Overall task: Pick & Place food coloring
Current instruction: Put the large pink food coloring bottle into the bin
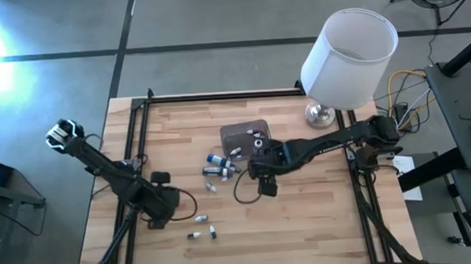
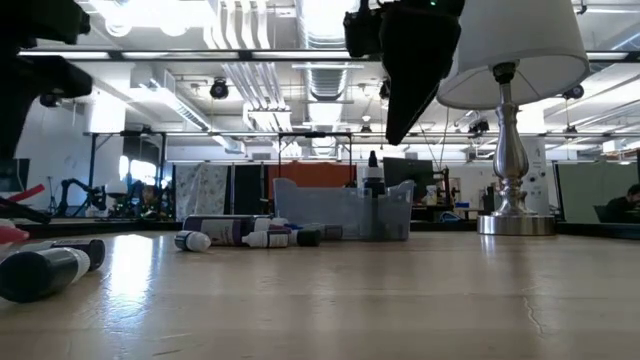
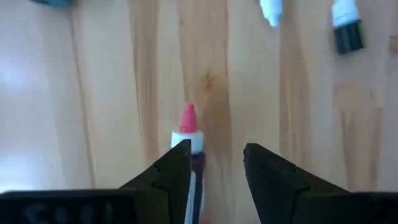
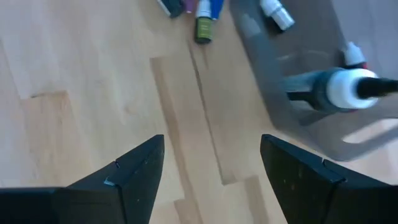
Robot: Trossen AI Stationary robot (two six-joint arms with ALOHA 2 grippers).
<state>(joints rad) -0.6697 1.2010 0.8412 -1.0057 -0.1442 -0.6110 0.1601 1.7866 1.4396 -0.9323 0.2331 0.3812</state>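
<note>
Far to the left of the tub (image 1: 244, 134), your left gripper (image 3: 214, 168) is low over the table, its fingers partly apart. A red-tipped bottle (image 3: 188, 134) lies on the table below them, touching neither finger, so it is not pinched yet. To do this step well, I think you should move sideways until the bottle is under the middle of the gap, then go down and close on its body and not on the narrow tip, so that it does not roll away.

Between this gripper and the tub I count three loose bottles (image 1: 200, 219) on the wood. Just beside the tub's left side there is a cluster (image 1: 215, 167) of about four. There is one tub, and inside it at least three bottles, though I cannot count them surely.

The right gripper (image 4: 211, 168) hovers just beside the tub, partly open and holding nothing. One lamp (image 1: 348, 49) stands to the right of the tub
</note>
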